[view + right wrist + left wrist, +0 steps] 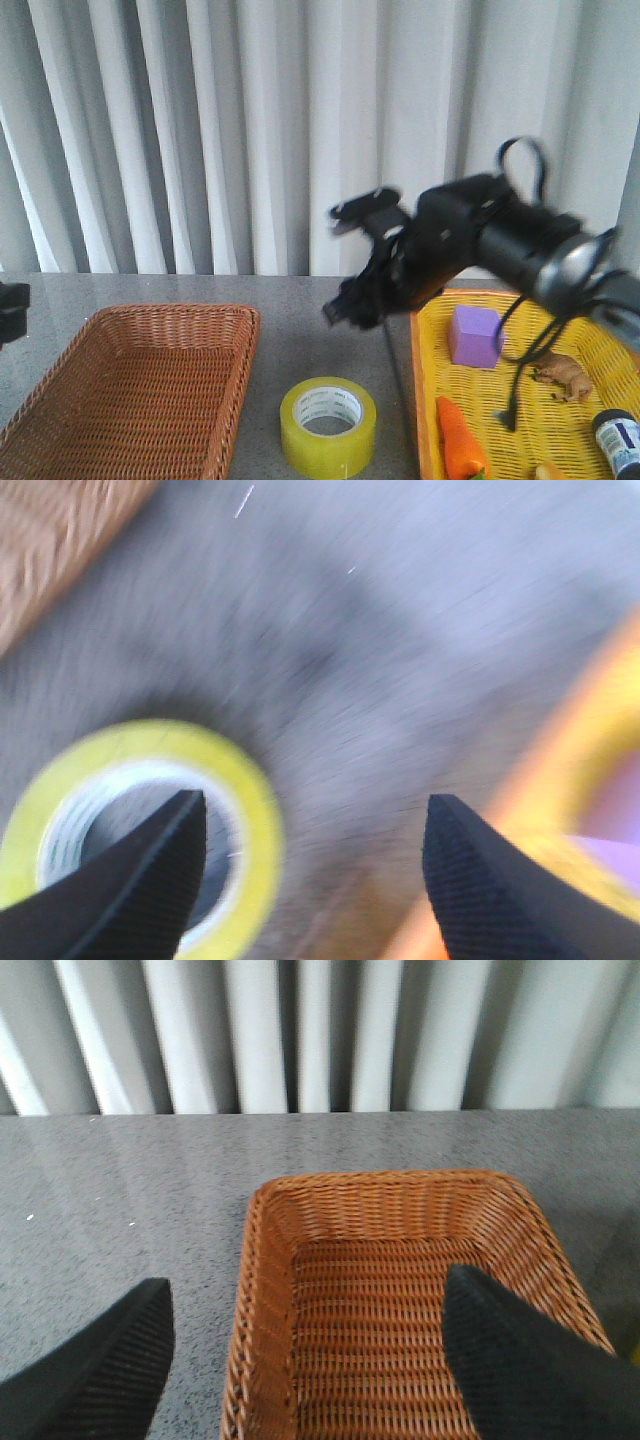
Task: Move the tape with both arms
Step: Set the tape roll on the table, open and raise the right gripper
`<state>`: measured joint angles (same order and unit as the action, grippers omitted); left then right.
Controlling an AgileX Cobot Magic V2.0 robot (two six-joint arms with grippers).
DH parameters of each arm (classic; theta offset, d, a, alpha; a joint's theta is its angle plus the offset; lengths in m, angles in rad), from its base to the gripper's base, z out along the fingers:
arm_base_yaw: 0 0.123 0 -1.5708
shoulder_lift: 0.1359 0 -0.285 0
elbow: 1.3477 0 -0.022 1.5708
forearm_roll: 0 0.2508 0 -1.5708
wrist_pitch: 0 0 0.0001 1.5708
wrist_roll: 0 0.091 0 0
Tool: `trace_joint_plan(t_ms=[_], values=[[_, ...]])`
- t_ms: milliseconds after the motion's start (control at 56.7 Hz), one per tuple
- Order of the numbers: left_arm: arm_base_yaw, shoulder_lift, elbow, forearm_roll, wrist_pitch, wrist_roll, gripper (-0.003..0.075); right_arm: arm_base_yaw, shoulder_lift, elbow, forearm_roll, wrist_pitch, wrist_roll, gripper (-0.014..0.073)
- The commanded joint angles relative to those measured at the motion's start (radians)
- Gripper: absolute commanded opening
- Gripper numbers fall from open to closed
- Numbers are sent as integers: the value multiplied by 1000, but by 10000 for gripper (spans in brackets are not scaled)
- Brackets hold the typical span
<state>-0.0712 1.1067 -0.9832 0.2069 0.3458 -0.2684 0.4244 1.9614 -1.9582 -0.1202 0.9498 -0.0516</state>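
The yellow tape roll point(328, 427) lies flat on the grey table between the two baskets, near the front edge. My right gripper point(345, 262) hangs open in the air above and a little behind it, holding nothing. In the blurred right wrist view the tape point(120, 820) lies below, partly behind one finger of the open right gripper point(315, 830). My left gripper point(305, 1320) is open and empty over the near-left corner of the brown wicker basket point(400, 1250). In the front view only a black bit of the left arm point(12, 310) shows at the left edge.
The brown wicker basket point(130, 385) is at the left. A yellow basket point(430, 400) at the right holds a purple cube point(475, 335), a carrot point(460, 440), a brown toy point(562, 374) and a dark bottle point(618, 440). White curtains hang behind.
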Motion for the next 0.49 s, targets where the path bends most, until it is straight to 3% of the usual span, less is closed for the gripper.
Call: trace_joint_plan(t_ms=[0,141,265,423,476], values=[[-35,-15,-35,-3,-68,37,545,-50,-131,-37,-57,-56,63,467],[-61,-15,-35,-15,-70,35,545,-141,-225,-33,-52,-13,88,395],[-80,-15,-42,-61,-75,38,545,-245,-314,14,-3,-25,85,246],[-117,10,-110,-64,-38,56,545,-372,-393,119,63,-30,40,-15],[-135,31,-151,-64,-8,56,545,-406,-411,160,82,-32,35,-13]])
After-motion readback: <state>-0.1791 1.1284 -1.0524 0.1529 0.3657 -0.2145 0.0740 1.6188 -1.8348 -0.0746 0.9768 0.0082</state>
